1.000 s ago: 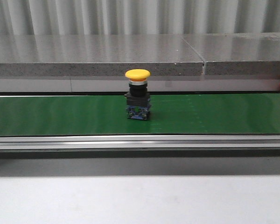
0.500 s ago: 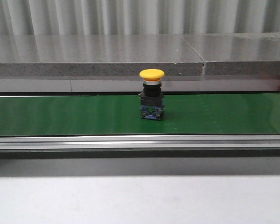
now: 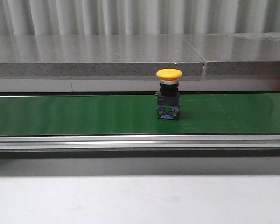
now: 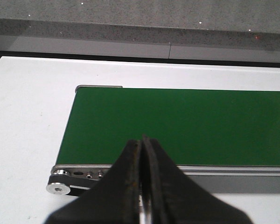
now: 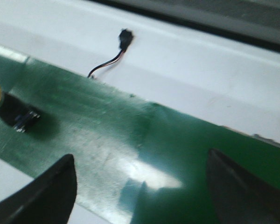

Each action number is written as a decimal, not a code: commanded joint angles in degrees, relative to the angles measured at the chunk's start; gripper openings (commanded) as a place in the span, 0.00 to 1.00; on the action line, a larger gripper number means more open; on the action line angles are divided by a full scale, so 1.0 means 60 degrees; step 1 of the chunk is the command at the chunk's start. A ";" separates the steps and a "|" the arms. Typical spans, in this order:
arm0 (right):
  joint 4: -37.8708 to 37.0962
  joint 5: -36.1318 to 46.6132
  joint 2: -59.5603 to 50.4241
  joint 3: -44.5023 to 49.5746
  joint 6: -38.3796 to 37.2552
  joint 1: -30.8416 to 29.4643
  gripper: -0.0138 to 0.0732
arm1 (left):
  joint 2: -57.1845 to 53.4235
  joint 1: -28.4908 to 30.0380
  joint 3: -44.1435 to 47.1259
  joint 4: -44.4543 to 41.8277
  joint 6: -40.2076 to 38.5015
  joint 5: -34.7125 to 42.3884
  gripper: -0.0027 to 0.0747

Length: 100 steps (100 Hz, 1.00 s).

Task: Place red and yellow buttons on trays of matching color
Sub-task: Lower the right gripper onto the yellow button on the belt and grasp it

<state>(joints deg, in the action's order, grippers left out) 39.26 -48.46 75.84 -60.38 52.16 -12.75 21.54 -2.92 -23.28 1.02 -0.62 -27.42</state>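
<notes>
1. Only the wrist views show the claws. The left claw [image 4: 141,186] is clenched, fingers pressed together on nothing, above the near edge of the green belt [image 4: 186,126].
2. The right claw [image 5: 140,196] is spread wide and holds nothing.
3. The yellow button [image 3: 168,94] stands upright on the belt, right of middle.
4. A black cable [image 5: 109,58] lies on the white bench [image 5: 200,74] past the belt, seen only from the right wrist.
</notes>
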 commanded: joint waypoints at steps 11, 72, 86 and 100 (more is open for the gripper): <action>0.0157 0.0890 -0.0078 0.0616 0.0950 0.1711 0.82 | 0.0040 -0.0074 -0.0258 0.0102 -0.0010 0.0750 0.01; 0.0081 0.2881 0.1606 0.0666 0.0960 0.4316 0.82 | 0.0040 -0.0074 -0.0258 0.0102 -0.0010 0.0750 0.01; 0.0161 0.3485 0.1758 0.0659 0.0960 0.4460 0.82 | 0.0040 -0.0074 -0.0258 0.0102 -0.0010 0.0750 0.01; 0.0478 0.3917 0.1922 0.0647 0.0960 0.4460 0.82 | 0.0040 -0.0074 -0.0258 0.0102 -0.0010 0.0750 0.01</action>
<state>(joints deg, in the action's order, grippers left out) 39.50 -28.15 88.63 -55.02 57.31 13.98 21.54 -2.92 -23.28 1.02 -0.62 -27.42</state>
